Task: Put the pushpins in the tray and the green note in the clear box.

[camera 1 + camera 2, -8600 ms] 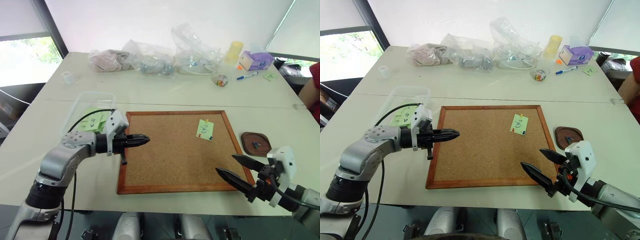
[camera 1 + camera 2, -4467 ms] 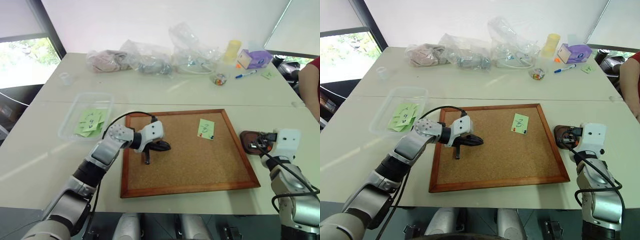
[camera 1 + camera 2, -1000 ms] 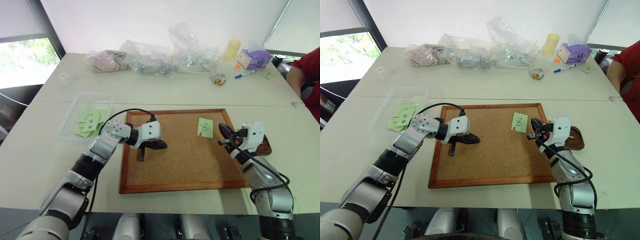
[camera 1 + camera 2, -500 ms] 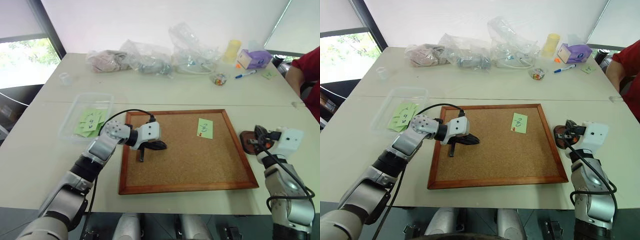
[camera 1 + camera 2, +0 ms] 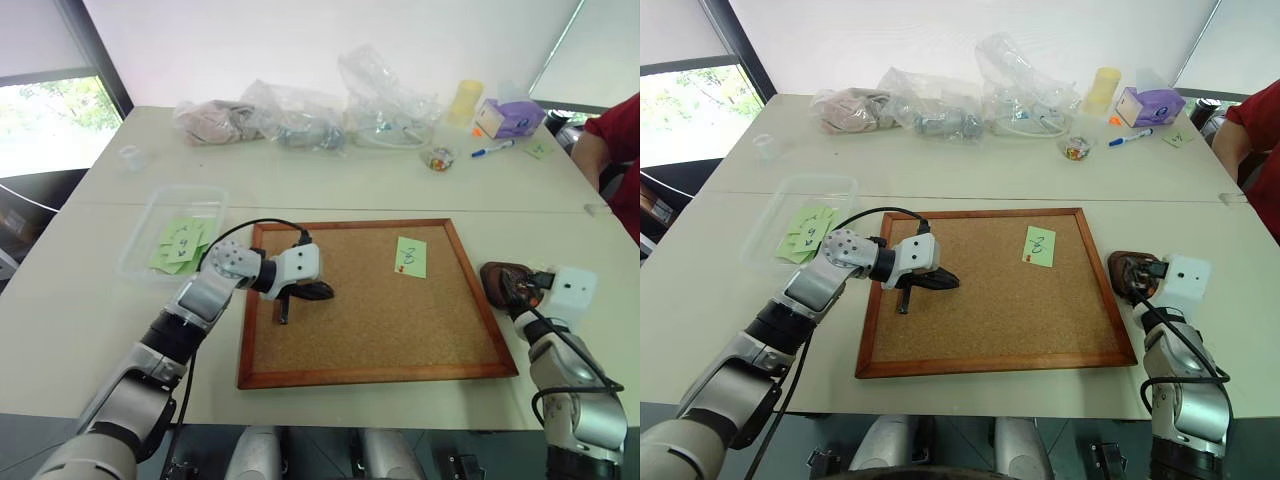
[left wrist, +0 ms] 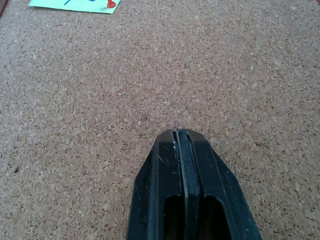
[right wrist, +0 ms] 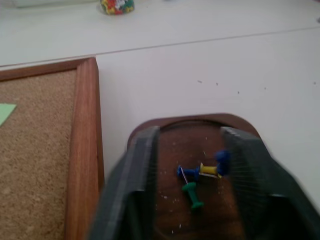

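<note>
We find the right gripper (image 7: 189, 150) spread over the tray (image 7: 170, 131), its fingers hiding the tray's sides; blue, yellow and green pushpins (image 7: 200, 172) lie inside. The left gripper (image 6: 181, 137) is pressed together above the cork board (image 5: 370, 330). The green note (image 5: 410, 256) remains pinned, its figure illegible.

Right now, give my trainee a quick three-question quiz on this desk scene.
1. True or false: the left gripper is shut, over the cork board.
2. What lies in the tray between the right gripper's open fingers? A) a green note B) pushpins C) a pen
3. What colour pin holds the green note to the board?

Key: 1 true. 2 B. 3 Red.
</note>
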Motion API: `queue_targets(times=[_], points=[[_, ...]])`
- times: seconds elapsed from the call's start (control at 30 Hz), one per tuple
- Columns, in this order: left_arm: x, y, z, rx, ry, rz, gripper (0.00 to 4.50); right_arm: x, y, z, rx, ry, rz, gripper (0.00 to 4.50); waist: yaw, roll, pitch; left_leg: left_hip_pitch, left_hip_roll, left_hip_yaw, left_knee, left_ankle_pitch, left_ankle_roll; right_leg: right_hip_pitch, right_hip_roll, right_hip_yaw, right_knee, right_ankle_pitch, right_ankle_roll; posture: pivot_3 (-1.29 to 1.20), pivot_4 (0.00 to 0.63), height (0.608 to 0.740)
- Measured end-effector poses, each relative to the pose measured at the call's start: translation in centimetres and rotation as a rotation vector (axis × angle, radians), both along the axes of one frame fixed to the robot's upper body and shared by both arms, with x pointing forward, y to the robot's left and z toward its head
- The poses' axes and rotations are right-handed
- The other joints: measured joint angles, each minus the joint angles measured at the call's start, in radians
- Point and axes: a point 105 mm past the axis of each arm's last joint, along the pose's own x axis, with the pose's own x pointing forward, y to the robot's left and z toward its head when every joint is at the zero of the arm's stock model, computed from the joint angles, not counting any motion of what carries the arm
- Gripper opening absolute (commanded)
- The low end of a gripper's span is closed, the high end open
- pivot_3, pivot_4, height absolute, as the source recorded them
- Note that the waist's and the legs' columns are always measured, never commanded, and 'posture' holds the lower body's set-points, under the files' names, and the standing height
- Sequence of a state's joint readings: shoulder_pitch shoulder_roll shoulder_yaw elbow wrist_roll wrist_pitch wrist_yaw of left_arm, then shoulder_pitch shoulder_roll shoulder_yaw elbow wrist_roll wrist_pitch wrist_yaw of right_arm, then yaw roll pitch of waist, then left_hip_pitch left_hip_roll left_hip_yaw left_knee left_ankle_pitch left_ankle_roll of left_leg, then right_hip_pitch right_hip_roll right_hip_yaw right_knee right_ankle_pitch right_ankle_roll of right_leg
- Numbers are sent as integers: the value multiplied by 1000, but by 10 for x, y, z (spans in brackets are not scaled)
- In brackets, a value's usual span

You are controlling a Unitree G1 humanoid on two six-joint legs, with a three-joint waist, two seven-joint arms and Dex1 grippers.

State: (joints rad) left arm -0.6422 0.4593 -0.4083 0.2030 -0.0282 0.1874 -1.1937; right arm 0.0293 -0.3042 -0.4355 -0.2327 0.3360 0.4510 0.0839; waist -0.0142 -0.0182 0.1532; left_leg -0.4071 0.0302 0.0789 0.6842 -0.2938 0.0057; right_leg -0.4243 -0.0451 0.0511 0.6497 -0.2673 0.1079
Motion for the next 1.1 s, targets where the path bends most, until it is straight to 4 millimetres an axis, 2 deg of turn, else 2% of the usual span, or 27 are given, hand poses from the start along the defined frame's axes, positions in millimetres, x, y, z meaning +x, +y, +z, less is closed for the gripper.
queue_targets(times=[0.03, 0.3, 0.57, 0.73, 0.9, 1.1], points=[[0, 0, 0, 0, 0, 0, 0, 0, 0, 0, 0, 0, 0, 4449, 0, 0, 0, 0, 0, 0, 0, 0, 0, 0, 0, 0, 0, 0, 0, 0, 150, 737], [0, 0, 0, 2, -1, 1, 0, -2, -1, 1, 16, -16, 11, 4449, 0, 0, 0, 0, 0, 0, 0, 0, 0, 0, 0, 0, 0, 0, 0, 0, 150, 737], [0, 0, 0, 2, -3, 0, 0, -2, 4, 17, 119, -115, 38, 4449, 0, 0, 0, 0, 0, 0, 0, 0, 0, 0, 0, 0, 0, 0, 0, 0, 150, 737], [0, 0, 0, 4, -8, -2, 0, -3, 8, 6, 235, -75, 44, 4449, 0, 0, 0, 0, 0, 0, 0, 0, 0, 0, 0, 0, 0, 0, 0, 0, 150, 737], [0, 0, 0, 4, -9, -2, 0, -4, 2, -3, 246, -29, 8, 4449, 0, 0, 0, 0, 0, 0, 0, 0, 0, 0, 0, 0, 0, 0, 0, 0, 150, 737], [0, -1, 0, 1, -10, -2, 0, 0, 0, -4, 249, -5, 1, 4449, 0, 0, 0, 0, 0, 0, 0, 0, 0, 0, 0, 0, 0, 0, 0, 0, 150, 737]])
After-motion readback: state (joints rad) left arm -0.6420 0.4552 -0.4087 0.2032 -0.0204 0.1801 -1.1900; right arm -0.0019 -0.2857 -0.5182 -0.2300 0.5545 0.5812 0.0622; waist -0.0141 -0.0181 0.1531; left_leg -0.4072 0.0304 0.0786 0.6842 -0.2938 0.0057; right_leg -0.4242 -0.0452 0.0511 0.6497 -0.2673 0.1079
